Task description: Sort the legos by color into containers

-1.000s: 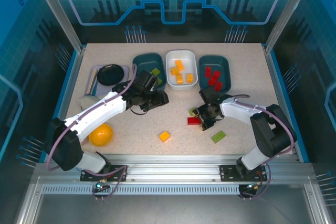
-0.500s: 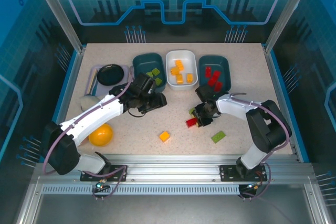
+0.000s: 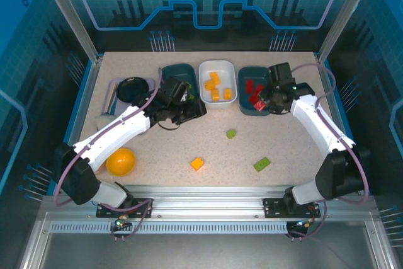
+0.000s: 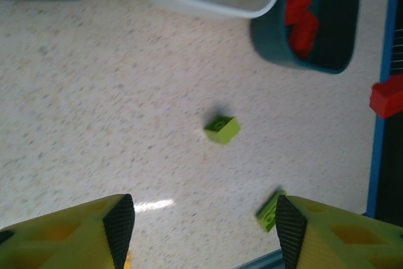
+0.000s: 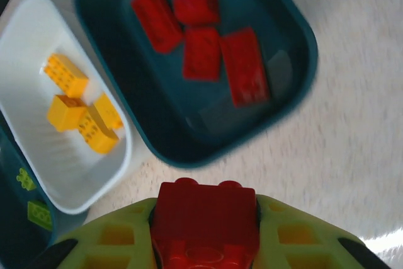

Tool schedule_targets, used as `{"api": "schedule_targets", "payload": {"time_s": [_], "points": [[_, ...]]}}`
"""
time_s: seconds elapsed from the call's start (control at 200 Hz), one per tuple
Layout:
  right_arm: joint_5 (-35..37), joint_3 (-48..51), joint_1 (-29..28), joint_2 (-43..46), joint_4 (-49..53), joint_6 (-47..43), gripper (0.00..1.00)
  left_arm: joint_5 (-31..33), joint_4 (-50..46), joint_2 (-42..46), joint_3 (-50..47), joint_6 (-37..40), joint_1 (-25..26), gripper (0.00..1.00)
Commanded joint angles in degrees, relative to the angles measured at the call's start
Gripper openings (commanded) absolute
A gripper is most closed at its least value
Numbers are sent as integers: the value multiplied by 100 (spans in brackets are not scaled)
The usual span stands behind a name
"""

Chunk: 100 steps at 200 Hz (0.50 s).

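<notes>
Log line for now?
right hand: shut on red brick, by teal tray | left hand: open, empty | loose: small green brick, long green brick, orange brick

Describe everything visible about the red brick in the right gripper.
The red brick is glossy moulded plastic, a stubby block with rounded studs along one edge. It is clamped between the right gripper's yellow-green fingers, which press on opposite sides; nothing else touches it. It hangs in the air near the dark teal tray holding four other red bricks; whether it is over the tray or short of its rim is unclear.
</notes>
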State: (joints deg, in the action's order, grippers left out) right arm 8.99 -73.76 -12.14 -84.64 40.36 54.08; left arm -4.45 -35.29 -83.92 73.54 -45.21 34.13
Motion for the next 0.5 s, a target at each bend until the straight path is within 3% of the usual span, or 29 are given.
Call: {"api": "schedule_targets", "payload": {"time_s": [0.0, 0.19, 0.495], "points": [[-142, -687, 108, -834, -349, -2190, 23, -163, 75, -355, 407, 222, -3, 65], [-863, -1874, 276, -2240, -48, -3400, 24, -157, 27, -714, 791, 253, -3, 65], [-1444, -2824, 291, -3570, 205, -3685, 25, -100, -56, -957, 1009, 149, -18, 64]]}}
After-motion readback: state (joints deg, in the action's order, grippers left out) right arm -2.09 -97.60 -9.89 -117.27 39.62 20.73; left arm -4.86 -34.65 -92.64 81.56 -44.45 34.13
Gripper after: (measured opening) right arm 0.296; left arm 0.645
